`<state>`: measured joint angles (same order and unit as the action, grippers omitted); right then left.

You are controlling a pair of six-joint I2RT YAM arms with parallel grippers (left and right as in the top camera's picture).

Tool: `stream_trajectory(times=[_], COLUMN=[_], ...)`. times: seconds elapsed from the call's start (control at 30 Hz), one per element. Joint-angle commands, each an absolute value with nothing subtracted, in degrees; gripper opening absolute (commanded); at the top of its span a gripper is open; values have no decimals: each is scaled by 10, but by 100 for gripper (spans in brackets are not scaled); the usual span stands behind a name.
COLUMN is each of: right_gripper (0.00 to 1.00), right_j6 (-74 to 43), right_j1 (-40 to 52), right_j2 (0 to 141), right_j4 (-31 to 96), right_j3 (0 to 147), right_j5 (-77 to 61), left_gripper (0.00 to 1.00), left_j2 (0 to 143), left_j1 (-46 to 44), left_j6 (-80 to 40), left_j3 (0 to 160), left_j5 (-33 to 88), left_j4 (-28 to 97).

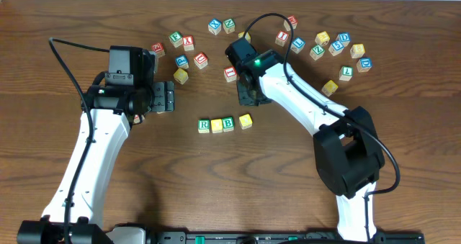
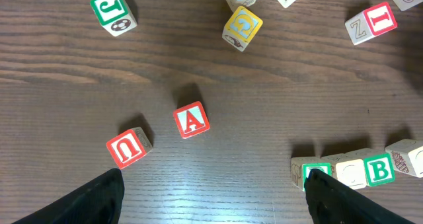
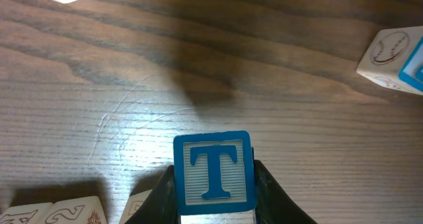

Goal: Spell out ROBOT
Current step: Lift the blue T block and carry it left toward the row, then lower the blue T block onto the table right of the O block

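Right gripper (image 1: 248, 93) has the T cube (image 3: 213, 173), clamped tight betw. both fingers (image 3: 273, 196), blue T upright & facing the wrist cam. From overhead that pincer hangs just past the far side of the row, near its right end, not touching it. Can't tell if the cube is off the table (image 1: 403, 129) or resting on it.

Row sits near mid-table: R cube (image 1: 204, 125), then a yellow-top cube (image 1: 216, 125), then B cube (image 1: 228, 123), those 3 snug side by side. Second yellow-top cube (image 1: 246, 120) is just right of B w/ a slight gap, turned a bit out of line. So four in the line, T in the grip.

Left gripper (image 1: 170, 98): jaws spread wide, nothing betw. them, on the left of the row & well apart from it. Its wrist cam looks down on a red A cube (image 2: 192, 119) & a red U cube (image 2: 127, 148) on bare wood, w/ the row's R end half hidden behind one finger (image 2: 334, 197). Other loose cubes (image 1: 338, 46) lie scattered along the far side
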<state>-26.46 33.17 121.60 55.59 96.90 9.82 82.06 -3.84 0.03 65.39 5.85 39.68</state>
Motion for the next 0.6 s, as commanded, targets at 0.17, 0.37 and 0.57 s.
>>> stream_trajectory(times=[0.17, 0.37, 0.57], right_gripper=[9, 11, 20], right_j6=[-246, -231, -233], right_j1=[309, 296, 293], right_j2=[1197, 1168, 1092], right_j4=[554, 496, 426], right_j3=[959, 903, 811], right_j5=[99, 65, 45], left_gripper=[86, 86, 86], left_j2=[814, 814, 814], left_j1=[-36, -36, -36], left_j6=[2, 2, 2], left_j3=[648, 648, 648], left_j5=[54, 53, 53], left_j4=[399, 398, 398])
